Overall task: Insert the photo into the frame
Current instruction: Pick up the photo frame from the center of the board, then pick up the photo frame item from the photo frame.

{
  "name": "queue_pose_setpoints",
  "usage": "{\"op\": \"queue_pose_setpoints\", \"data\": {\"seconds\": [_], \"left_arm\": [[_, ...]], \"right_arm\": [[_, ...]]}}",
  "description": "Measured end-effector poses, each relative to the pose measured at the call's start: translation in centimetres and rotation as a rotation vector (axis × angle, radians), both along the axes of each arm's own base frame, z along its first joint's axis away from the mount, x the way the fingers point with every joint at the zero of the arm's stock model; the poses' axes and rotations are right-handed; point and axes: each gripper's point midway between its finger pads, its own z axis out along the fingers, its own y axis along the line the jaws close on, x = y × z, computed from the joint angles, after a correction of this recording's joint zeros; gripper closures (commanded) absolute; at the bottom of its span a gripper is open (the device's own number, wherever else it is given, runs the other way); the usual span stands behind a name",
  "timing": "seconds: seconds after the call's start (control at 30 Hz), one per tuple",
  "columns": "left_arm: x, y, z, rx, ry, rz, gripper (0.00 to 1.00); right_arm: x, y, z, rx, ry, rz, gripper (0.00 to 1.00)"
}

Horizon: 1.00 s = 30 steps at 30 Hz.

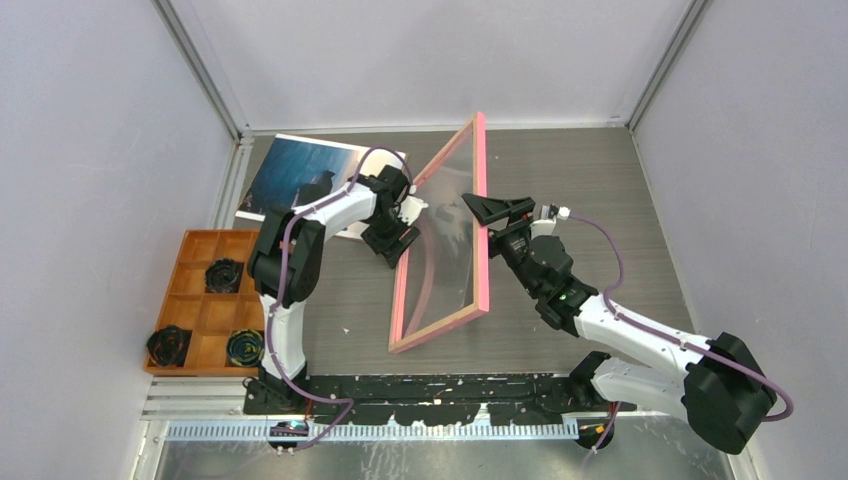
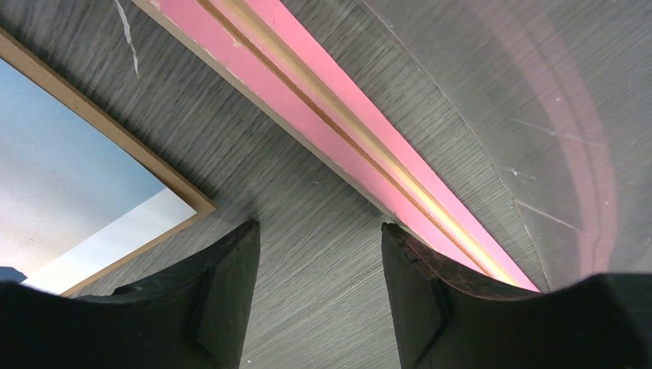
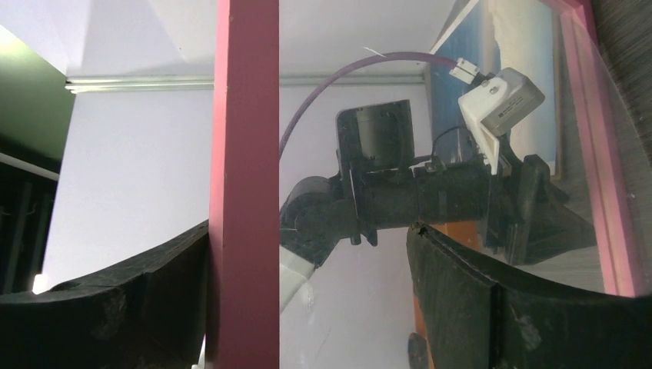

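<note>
From the top camera, the orange tray (image 1: pixel 200 315) sits at the left edge of the table (image 1: pixel 600 180). Three of its compartments hold one dark round thing (image 1: pixel 225 275) each and the other compartments hold nothing. The photo (image 1: pixel 300 175) lies flat at the far left, picture side up, showing dark blue and a pale corner. The frame (image 1: pixel 481 200) is in the middle of the table, pink and thin. It stands tilted on its left long side, with a clear pane (image 1: pixel 450 260) inside it. The left gripper (image 1: pixel 393 245) is low at the frame's left bar and the right gripper (image 1: pixel 487 207) is at its right bar.

In the left wrist view, the left gripper (image 2: pixel 319 254) has its jaws apart with only table between them. The frame (image 2: pixel 307 100) runs just beside one finger. The photo (image 2: pixel 69 184) lies on a brown board (image 2: pixel 115 134), whose edge shows around it.

In the right wrist view, the right gripper (image 3: pixel 307 231) is wide open. The frame's (image 3: pixel 246 154) pink bar stands between the fingers (image 3: pixel 461 292), close against one and clear of the other
</note>
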Motion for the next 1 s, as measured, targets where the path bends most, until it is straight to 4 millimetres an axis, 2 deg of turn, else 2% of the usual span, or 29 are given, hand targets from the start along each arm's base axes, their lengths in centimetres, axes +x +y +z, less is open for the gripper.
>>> {"op": "queue_pose_setpoints", "data": {"seconds": [0.1,0.17,0.4,0.47,0.57,0.7,0.87,0.93,1.0], "left_arm": [[0.0,-0.1,0.0,-0.006,0.001,-0.001,0.37],[-0.1,-0.2,0.1,-0.011,0.002,0.0,0.31],[-0.3,-0.3,0.9,-0.064,0.022,0.01,0.22],[-0.5,-0.1,1.7,-0.071,0.015,0.003,0.18],[-1.1,0.1,4.1,-0.093,-0.003,-0.006,0.12],[-2.5,0.1,9.5,-0.151,-0.041,-0.022,0.04],[-2.8,-1.7,19.9,-0.321,-0.176,-0.056,0.01],[-3.7,-2.4,23.7,-0.4,-0.216,-0.08,0.01],[-5.2,-3.0,26.0,-0.459,-0.212,-0.106,0.0]], "right_arm": [[-0.1,0.0,0.1,-0.026,-0.016,0.004,0.09],[-0.4,-0.1,0.4,-0.041,-0.028,0.011,0.09],[-1.8,-0.4,3.7,-0.013,-0.114,0.055,0.11],[-2.1,-0.3,4.1,-0.007,-0.124,0.072,0.13],[-2.2,0.1,4.2,-0.001,-0.133,0.089,0.14],[-1.9,0.9,3.5,-0.005,-0.124,0.115,0.21],[-1.2,1.8,2.2,-0.009,-0.102,0.132,0.3],[-0.9,2.2,1.9,-0.004,-0.097,0.141,0.32],[-0.8,2.4,1.7,0.001,-0.094,0.146,0.33]]}}
